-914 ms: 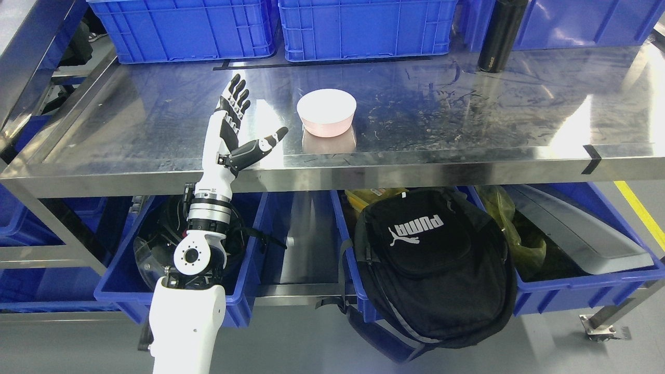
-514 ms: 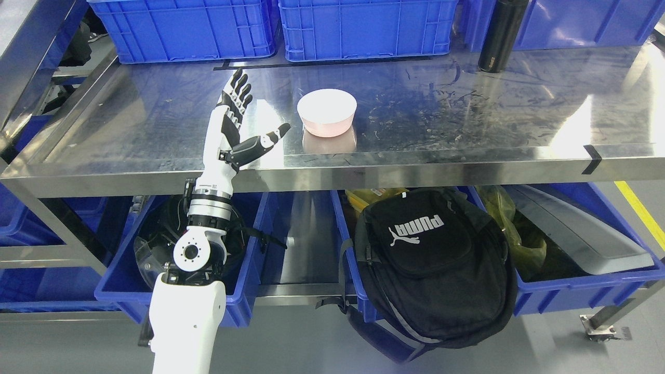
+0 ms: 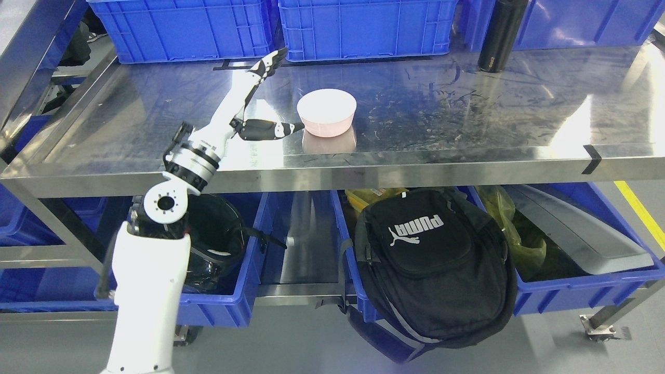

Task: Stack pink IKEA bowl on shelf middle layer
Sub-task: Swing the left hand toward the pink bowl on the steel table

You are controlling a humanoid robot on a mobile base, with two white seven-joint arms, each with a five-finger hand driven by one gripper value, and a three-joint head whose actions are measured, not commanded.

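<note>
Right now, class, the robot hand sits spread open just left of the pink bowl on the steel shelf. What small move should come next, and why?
Probably a short slide right, so the left robot hand brackets the pink bowl. The thumb tip already points at the bowl's near-left wall, but the other fingers stretch away behind it and nothing is gripped yet.

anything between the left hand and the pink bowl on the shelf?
Nothing visible. The left robot hand is open just left of the pink bowl, thumb pointing at its side, with only bare steel shelf in the gap. The black bottle stands far off, back right.
</note>
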